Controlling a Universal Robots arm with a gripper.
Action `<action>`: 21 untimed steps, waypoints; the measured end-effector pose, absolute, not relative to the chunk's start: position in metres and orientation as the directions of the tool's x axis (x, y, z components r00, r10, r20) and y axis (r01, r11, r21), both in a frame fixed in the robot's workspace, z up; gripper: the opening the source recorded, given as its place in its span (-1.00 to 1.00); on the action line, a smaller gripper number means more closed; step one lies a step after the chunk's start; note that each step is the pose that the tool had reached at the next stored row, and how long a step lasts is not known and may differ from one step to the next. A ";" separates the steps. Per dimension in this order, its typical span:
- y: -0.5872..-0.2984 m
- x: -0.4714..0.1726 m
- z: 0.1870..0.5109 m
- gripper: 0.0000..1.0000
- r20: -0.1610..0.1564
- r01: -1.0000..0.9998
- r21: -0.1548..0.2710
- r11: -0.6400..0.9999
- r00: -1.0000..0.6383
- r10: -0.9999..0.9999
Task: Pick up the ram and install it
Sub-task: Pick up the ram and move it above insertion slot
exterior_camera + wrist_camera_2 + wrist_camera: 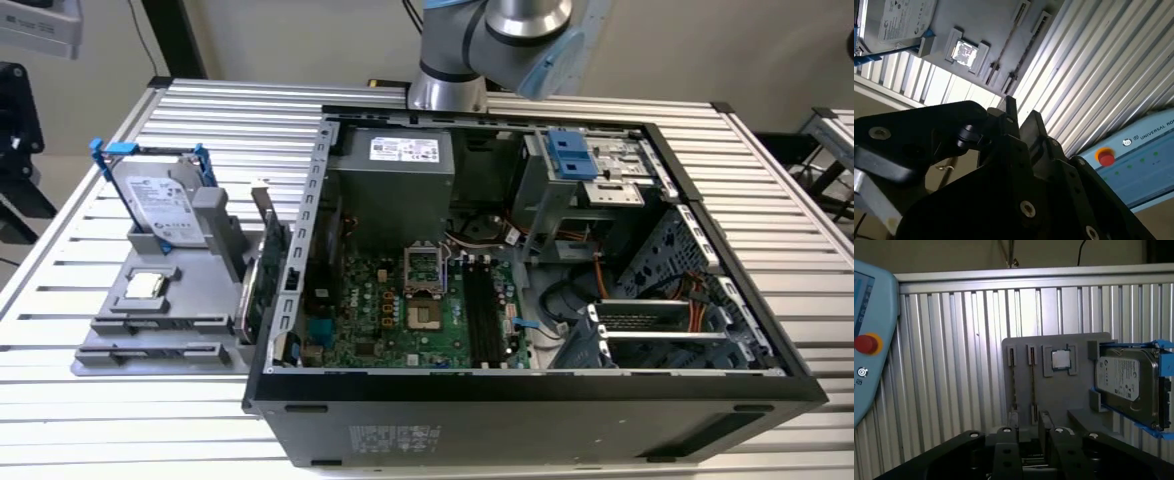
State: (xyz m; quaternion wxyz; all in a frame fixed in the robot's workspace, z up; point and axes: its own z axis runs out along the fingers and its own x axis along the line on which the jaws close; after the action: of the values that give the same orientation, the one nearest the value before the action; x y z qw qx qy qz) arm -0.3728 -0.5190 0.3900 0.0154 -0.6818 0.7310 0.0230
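The ram (1032,386): a thin stick, seen edge-on in the first wrist view, standing in a slot of the gray plastic holder (1074,405). A second like stick (1013,385) stands in the slot beside it. Count: two.

The same holder carries one square, metal-topped processor (1060,360) and one silver hard drive (1126,385) with blue handles. One green expansion card (278,270) stands between the holder and the open black case (534,400). All sit on a ribbed aluminium table (80,410).

The gripper (1028,429): black fingers (1005,440) slightly apart, nothing between them, clear of the ram.
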 end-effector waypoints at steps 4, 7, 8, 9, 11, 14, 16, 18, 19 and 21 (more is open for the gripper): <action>-0.519 -0.372 0.390 1.00 -0.054 -0.998 0.013 0.069 -0.070 -0.996; -0.519 -0.372 0.390 1.00 -0.054 -0.998 0.013 0.069 -0.070 -0.996; -0.519 -0.372 0.390 1.00 -0.054 -0.998 0.013 0.069 -0.070 -0.996; -0.519 -0.372 0.390 1.00 -0.054 -0.998 0.013 0.069 -0.070 -0.996; -0.519 -0.371 0.389 1.00 -0.054 -0.998 0.012 0.069 -0.070 -0.996; -0.519 -0.370 0.387 1.00 -0.054 -0.998 0.013 0.069 -0.070 -0.996; -0.519 -0.370 0.385 1.00 -0.053 -0.998 0.012 0.067 -0.067 -0.996; -0.519 -0.370 0.384 1.00 -0.053 -0.998 0.012 0.061 -0.062 -0.997; -0.519 -0.370 0.384 1.00 -0.053 -0.998 0.012 0.061 -0.061 -0.997; -0.519 -0.370 0.384 1.00 -0.053 -0.998 0.012 0.060 -0.060 -0.997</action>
State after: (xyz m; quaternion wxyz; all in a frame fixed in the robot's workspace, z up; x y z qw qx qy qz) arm -0.3702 -0.5190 0.3835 0.0149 -0.6853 0.7278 0.0226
